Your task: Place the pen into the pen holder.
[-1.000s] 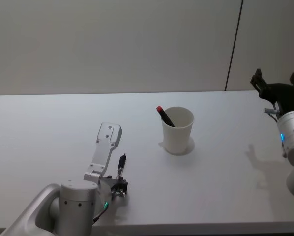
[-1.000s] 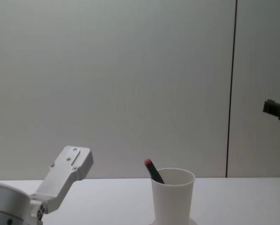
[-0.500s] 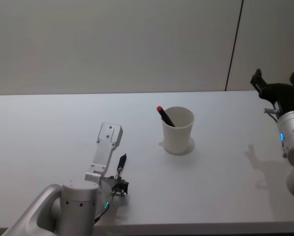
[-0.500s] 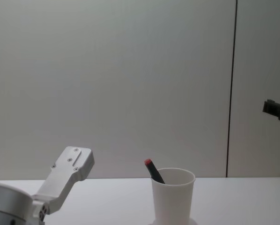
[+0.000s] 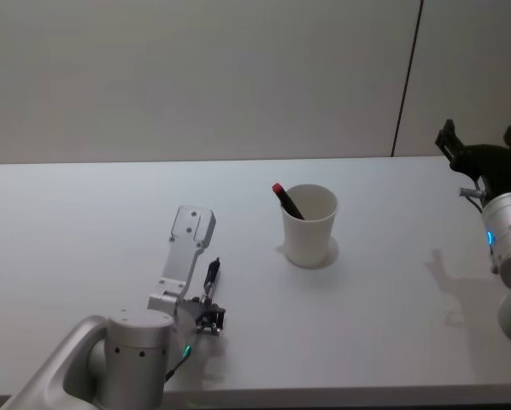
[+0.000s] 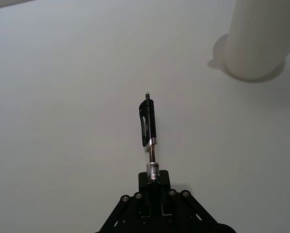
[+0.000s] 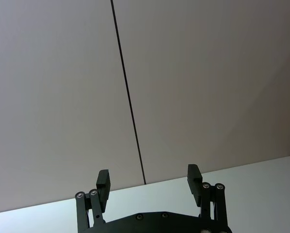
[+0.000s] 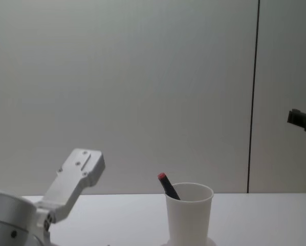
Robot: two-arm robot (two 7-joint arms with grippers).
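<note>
Two pens are on record. At the near left of the counter (image 5: 85,222), the left gripper (image 5: 209,306) sits low, its fingers closed on one end of a black pen (image 5: 211,278). In the left wrist view the black pen (image 6: 149,127) projects straight out from the left gripper (image 6: 153,178), clip side up, over bare counter. Whether its far tip touches the surface cannot be determined. The pale link of the left arm (image 5: 187,248) rises behind it and also shows at the lower left of the chest view (image 8: 73,177).

The pen holder (image 5: 309,226) stands upright at mid-counter, well apart from the held pen and to its right. It is a plain white tapered cup with a rolled rim. A red-capped pen (image 5: 283,198) is in it, leaning toward the left side of the rim, with the cap clear above the rim. The chest view confirms the holder (image 8: 189,215) upright and the red-capped pen (image 8: 167,185) slanting left.

At the far right, the right gripper (image 5: 479,137) is raised above the counter edge, away from the holder. Its fingers (image 7: 102,178) are spread wide with nothing between them, and they point toward the wall (image 7: 208,73) and its dark vertical seam (image 7: 128,102).
</note>
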